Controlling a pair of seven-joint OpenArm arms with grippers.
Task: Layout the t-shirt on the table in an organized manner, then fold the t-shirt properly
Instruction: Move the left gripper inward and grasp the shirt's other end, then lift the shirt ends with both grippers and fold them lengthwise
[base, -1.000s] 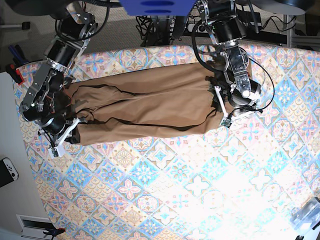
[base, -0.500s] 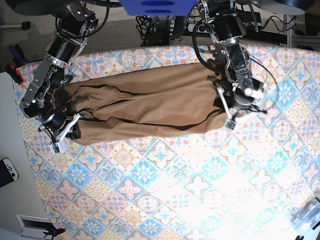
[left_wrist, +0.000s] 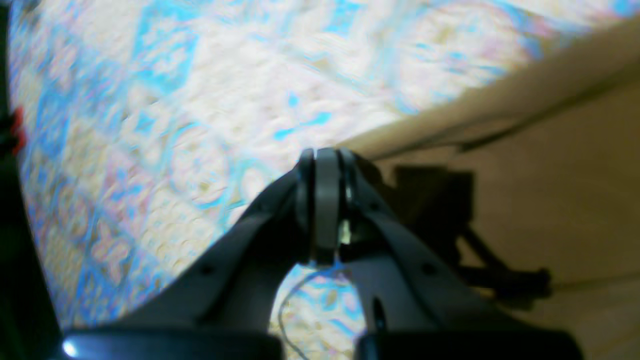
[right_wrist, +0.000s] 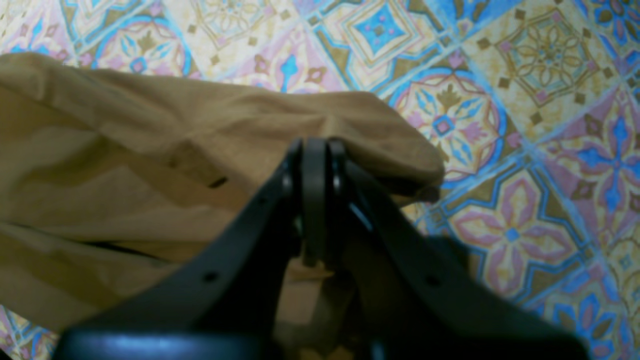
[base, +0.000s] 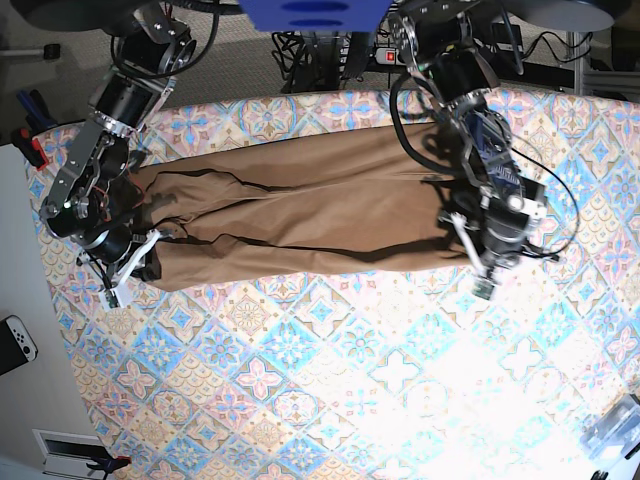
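The patterned table carries the t-shirt bunched along its far side. The right gripper looks clamped on its edge; the left gripper is pressed together, seemingly empty, risking lopsided spreading.

The t-shirt is made of soft matt cloth, tan-brown, and many folds and creases are seen on it. The table is covered by a printed cloth with a fine woven grain, mostly matt, though a bright glare is shown near its lower right part. The left gripper and the right gripper are formed of dark smooth plastic with a slight sheen. Bare metal parts, shiny and silver, are seen on both arms in the base view.
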